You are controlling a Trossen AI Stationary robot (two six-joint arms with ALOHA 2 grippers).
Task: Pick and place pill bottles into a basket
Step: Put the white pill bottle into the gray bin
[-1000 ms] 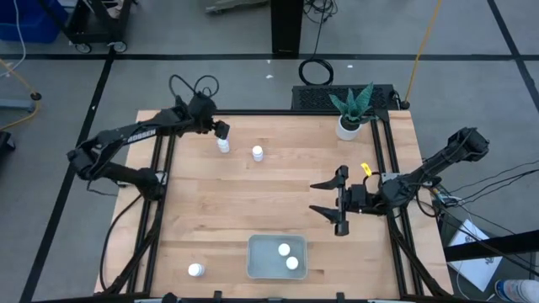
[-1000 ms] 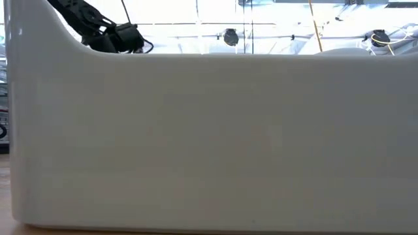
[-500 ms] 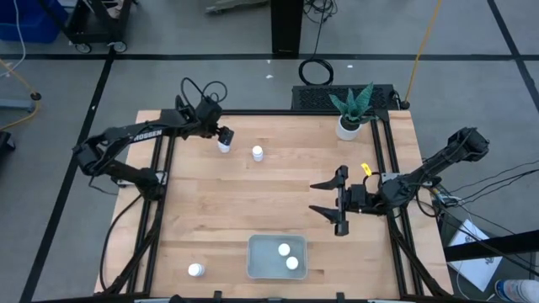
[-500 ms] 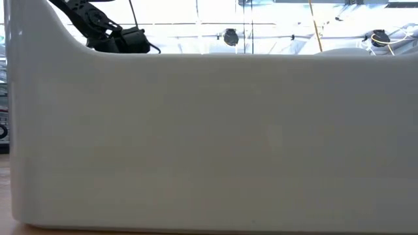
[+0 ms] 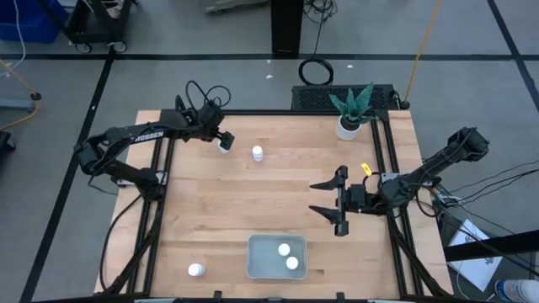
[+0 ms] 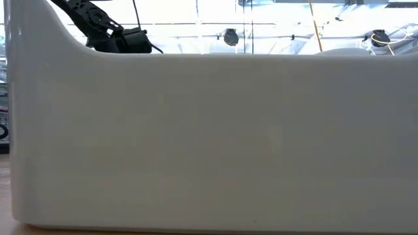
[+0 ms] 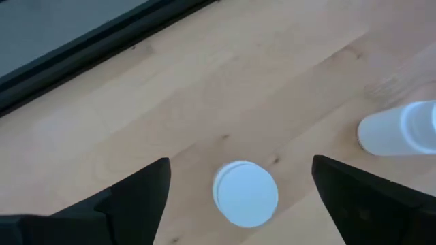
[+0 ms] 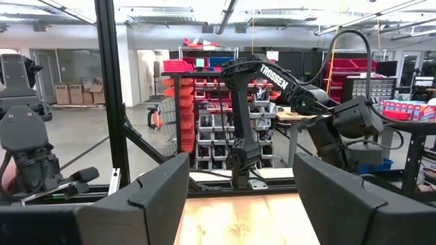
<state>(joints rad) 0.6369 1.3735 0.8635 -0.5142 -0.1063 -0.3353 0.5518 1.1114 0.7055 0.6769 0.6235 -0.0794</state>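
Note:
Five small white pill bottles show. One [image 5: 225, 146] stands at the far left of the table, and my left gripper [image 5: 224, 137] hangs over it, open. In the left wrist view its cap [image 7: 245, 192] lies between my two fingers [image 7: 136, 197], which stand apart from it. A second bottle [image 5: 258, 152] stands just to its right and also shows in the left wrist view [image 7: 402, 128]. A third [image 5: 196, 269] stands near the front left. Two more [image 5: 284, 249] [image 5: 292, 263] sit in the pale grey-blue basket [image 5: 257, 263] at the front. My right gripper [image 5: 313, 197] waits open at mid right.
A white pot with a green plant [image 5: 349, 124] stands at the far right corner. The basket's wall [image 6: 209, 130] fills most of the low view. Black frame rails run along the table's left, right and far edges. Bare wood lies between the far bottles and the basket.
My left gripper has moved a little toward the table's right and near edges, coming over the far-left bottle. The bottles have stayed where they were.

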